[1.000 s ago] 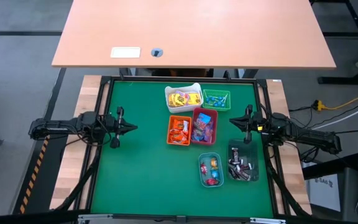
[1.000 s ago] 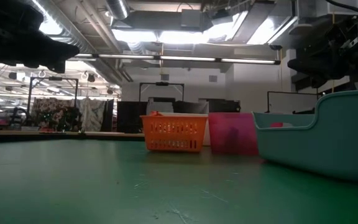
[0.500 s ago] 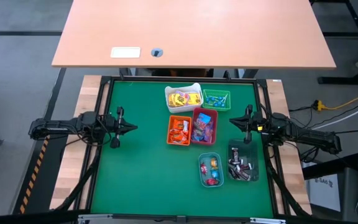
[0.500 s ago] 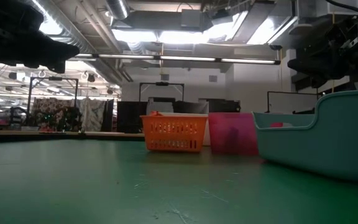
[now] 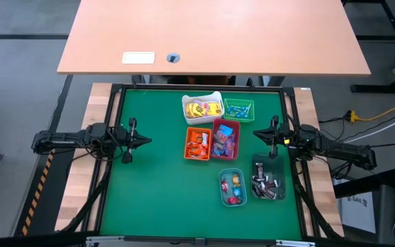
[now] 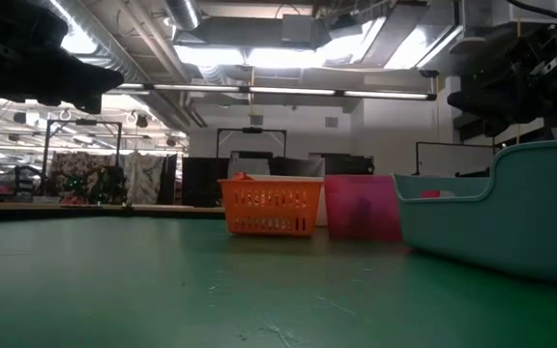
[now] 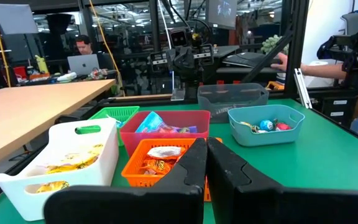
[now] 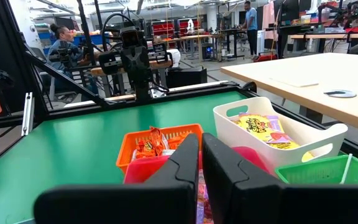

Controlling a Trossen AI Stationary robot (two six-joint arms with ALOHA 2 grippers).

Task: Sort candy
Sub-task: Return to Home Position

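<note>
White bin (image 5: 214,95) holds yellow candy (image 5: 199,108); orange bin (image 5: 187,144), orange wrappers; clear bin (image 5: 267,165), dark brown ones. Left gripper (image 5: 147,141) and right gripper (image 5: 255,134) flank the bins, fingers closed on nothing.

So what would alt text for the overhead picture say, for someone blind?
Six small bins of sorted candy cluster on a green table. The left gripper and right gripper sit at opposite sides, shut and empty.
</note>
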